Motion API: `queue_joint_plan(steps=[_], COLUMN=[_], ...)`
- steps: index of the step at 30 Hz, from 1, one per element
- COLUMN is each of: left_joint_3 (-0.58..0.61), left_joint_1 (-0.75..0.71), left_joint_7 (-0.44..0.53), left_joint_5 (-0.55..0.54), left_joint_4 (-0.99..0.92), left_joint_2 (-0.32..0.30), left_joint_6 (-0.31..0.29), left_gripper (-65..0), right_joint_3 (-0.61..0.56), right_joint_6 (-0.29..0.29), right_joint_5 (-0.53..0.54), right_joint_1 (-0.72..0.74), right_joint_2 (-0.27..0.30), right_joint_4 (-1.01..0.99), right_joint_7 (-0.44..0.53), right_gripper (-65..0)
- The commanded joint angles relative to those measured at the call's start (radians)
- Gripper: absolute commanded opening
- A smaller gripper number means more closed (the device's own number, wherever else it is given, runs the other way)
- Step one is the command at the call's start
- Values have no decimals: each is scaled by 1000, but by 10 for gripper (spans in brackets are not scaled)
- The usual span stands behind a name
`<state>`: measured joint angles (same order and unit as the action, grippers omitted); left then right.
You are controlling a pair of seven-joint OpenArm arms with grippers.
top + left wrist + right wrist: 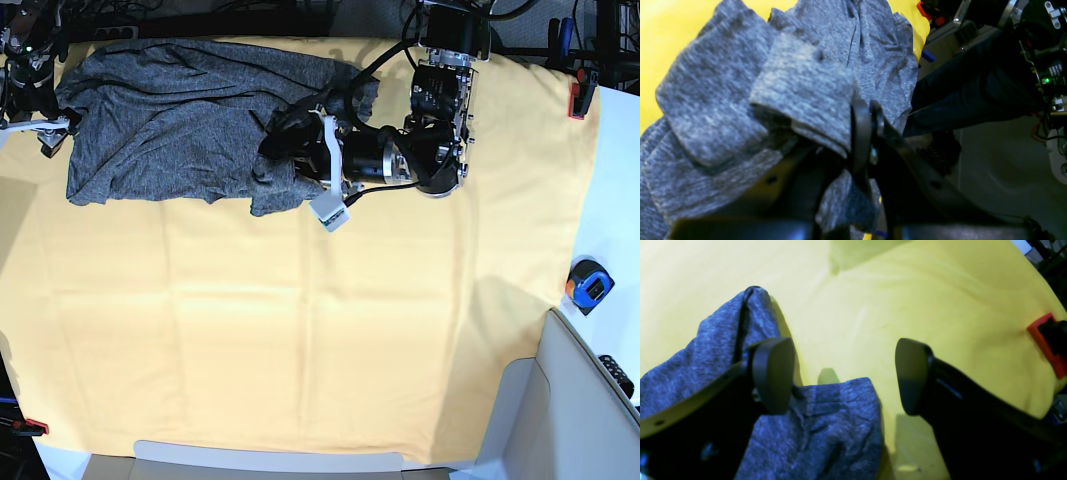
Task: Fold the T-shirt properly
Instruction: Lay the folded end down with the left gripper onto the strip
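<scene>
Pinching a fold of grey knit, the left gripper (865, 133) is seen shut on the T-shirt (170, 120), with cloth bunched on both sides of its closed fingers (858, 126) and a doubled cuff-like layer lying just beside them. The right gripper (840, 376) is held with its fingers (773, 373) spread wide and nothing gripped; a corner of the shirt lies below and partly between them, one finger resting over the fabric and the other standing over the bare yellow cloth sheet (320, 330). In the base view the garment is found spread and wrinkled along the far edge of the sheet, its mass lying away from the left fingers toward the right arm's side, with one end gathered into a dark bunch where the left fingers hold it. No neat fold can be made out: edges are uneven and no squared shape has been formed. The task is judged to be at an early stage, with only a first gathering of one side in hand. Flattening, bringing in both sleeves, and the closing folds are judged to remain undone.
</scene>
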<state>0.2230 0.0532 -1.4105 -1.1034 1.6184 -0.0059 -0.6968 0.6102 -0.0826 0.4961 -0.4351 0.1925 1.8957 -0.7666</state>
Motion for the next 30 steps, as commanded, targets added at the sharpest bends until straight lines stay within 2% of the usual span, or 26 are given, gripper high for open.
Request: queue_joint_plan(steps=[1,9,14,22,26,30], left_joint_3=[3,6,69,72,79,135], left_joint_1=[17,18,53,58,58,87], left_joint_7=[14,14,14,14,14,14], left_joint_5=[-30,-30,-30,-28,-28,-28], left_joint_4=[13,-22,-106,-112,-112,-112], left_joint_2=[7,10,4,5,8,7], left_joint_6=[-1,-1,-1,1,65,105], left_gripper=[-650,-650,-650,-650,-650,-650], right_joint_3=[4,0,-2,-2,-3,-3], right_joint_6=[2,2,2,2,2,2], right_joint_5=[-4,-4,-4,-4,-4,-3], right_joint_1=[0,0,0,0,0,0], right_joint_2=[11,9,9,5,5,5], right_joint_4=[14,14,14,14,14,14], right_joint_7=[23,23,23,23,23,23], right_gripper=[-185,-185,-185,-185,-185,-185])
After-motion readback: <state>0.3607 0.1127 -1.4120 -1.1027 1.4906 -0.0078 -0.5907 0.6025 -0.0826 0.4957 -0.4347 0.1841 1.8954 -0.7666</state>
